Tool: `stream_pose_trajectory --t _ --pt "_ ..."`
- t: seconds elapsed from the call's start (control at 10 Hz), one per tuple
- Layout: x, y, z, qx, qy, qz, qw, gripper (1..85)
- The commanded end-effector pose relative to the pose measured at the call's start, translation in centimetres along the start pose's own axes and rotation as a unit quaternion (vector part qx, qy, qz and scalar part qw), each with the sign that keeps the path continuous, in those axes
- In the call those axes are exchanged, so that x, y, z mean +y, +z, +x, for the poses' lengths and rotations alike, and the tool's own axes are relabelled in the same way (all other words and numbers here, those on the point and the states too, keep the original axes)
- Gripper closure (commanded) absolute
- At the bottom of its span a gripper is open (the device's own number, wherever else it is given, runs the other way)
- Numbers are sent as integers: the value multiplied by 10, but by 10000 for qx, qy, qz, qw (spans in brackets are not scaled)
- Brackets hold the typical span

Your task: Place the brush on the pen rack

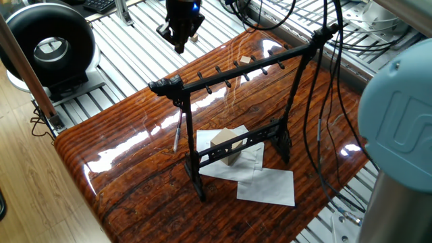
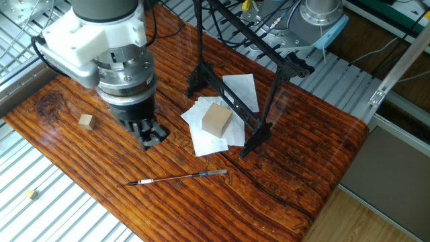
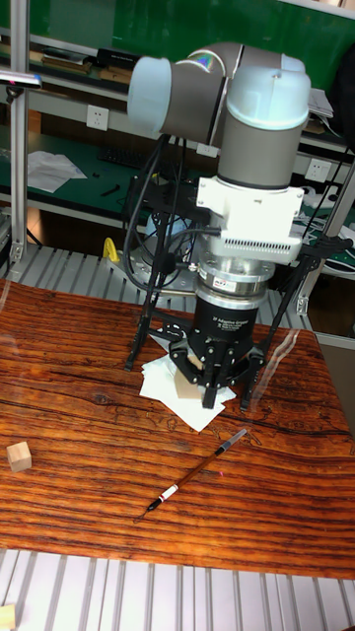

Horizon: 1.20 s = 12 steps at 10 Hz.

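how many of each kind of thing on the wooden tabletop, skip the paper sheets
brush: 1
pen rack: 1
wooden blocks: 2, a large one and a small one
total: 4
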<state>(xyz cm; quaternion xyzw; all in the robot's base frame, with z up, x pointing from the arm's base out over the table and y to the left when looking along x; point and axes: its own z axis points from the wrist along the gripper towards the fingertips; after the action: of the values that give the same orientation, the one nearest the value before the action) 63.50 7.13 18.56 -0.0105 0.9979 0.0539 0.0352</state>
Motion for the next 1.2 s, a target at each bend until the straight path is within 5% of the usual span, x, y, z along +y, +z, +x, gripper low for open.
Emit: stream_pose_trajectory --t 0.0,0.2,1.1 --pt "15 -4 31 587 10 -296 9978 847" --pt "7 -2 19 353 48 -143 9993 847" --pt "6 6 8 157 428 -195 9988 847"
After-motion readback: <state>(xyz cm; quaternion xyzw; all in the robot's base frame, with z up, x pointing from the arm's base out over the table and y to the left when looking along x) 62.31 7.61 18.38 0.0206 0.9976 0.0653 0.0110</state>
